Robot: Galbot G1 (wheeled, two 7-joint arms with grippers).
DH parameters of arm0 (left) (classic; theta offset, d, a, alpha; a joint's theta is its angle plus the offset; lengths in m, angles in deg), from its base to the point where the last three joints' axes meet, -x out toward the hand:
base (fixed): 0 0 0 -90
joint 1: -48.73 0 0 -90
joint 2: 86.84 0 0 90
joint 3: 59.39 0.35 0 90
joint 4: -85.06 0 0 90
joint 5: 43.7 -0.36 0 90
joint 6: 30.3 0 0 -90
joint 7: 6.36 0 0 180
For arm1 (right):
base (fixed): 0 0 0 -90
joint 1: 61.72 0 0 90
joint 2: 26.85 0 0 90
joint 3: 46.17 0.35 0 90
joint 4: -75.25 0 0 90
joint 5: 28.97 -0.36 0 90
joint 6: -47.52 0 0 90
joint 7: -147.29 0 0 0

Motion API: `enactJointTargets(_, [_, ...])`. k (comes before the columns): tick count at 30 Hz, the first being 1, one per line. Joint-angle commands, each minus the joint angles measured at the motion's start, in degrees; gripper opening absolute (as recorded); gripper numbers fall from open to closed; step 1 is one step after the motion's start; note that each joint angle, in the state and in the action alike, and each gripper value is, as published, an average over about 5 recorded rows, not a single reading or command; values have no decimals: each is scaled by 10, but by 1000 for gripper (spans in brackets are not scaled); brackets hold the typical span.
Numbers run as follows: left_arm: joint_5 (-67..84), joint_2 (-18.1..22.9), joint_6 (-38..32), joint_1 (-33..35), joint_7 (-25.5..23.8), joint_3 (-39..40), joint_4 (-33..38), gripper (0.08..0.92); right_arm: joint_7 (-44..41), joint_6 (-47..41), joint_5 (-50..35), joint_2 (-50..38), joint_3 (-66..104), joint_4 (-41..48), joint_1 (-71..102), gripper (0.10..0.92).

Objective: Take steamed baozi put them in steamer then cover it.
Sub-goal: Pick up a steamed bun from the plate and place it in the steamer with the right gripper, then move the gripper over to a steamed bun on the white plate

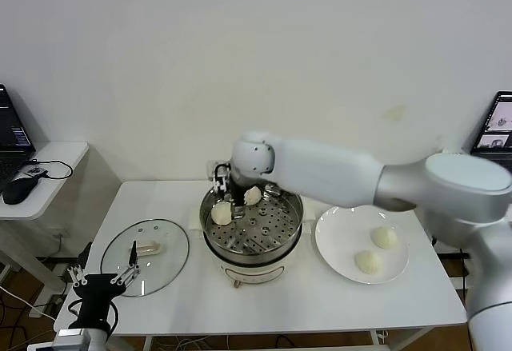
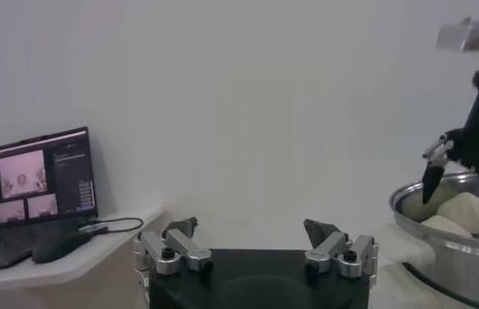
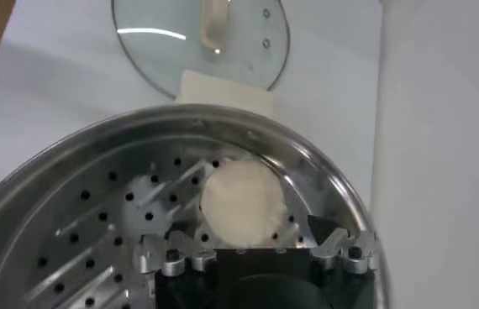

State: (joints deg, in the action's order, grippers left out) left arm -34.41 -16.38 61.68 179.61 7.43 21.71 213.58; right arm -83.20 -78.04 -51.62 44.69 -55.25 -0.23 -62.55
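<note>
The steamer [image 1: 254, 247] stands mid-table with two baozi on its perforated tray, one at the left [image 1: 222, 213] and one at the back [image 1: 253, 196]. Two more baozi [image 1: 384, 237] [image 1: 368, 261] lie on the white plate [image 1: 336, 247] to its right. My right gripper [image 1: 226, 193] hangs open just above the left baozi. In the right wrist view that baozi [image 3: 241, 201] rests on the tray between the spread fingers of the right gripper [image 3: 248, 243], apart from them. The glass cover [image 1: 146, 255] lies flat on the table at the left. My left gripper [image 1: 102, 279] is open and empty near the table's front-left corner.
A side table [image 1: 56, 155] with a laptop and a mouse [image 1: 16, 189] stands at the far left. A monitor [image 1: 498, 123] is at the far right. The left wrist view shows the left gripper [image 2: 252, 239], the steamer rim [image 2: 441, 239] and the right gripper [image 2: 465, 189].
</note>
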Motion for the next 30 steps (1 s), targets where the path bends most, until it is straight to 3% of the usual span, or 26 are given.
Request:
enactJointTargets(1, [0,-2,1,-1,0,2,1,823,-63,14,-19,-131,-33,-122,-142,823])
enactJointTargets(8, [-1,-6,2,3,0,8,5,823,-120,77,66,-317,-95,-244,-192,823])
enactJointTargets(15, [-10,-1,1,12,1,19,5,823,-136,145,191,-474,-39,-275,-41,823])
enactJointTargets(24, [-21,5,2,15,2,20,2,823,-128,197,311,-537,206,-233,291,823])
enactJointTargets(30, [-22,7,2,18,2,18,-1,823,-114,205,344,-502,222,-186,346,823])
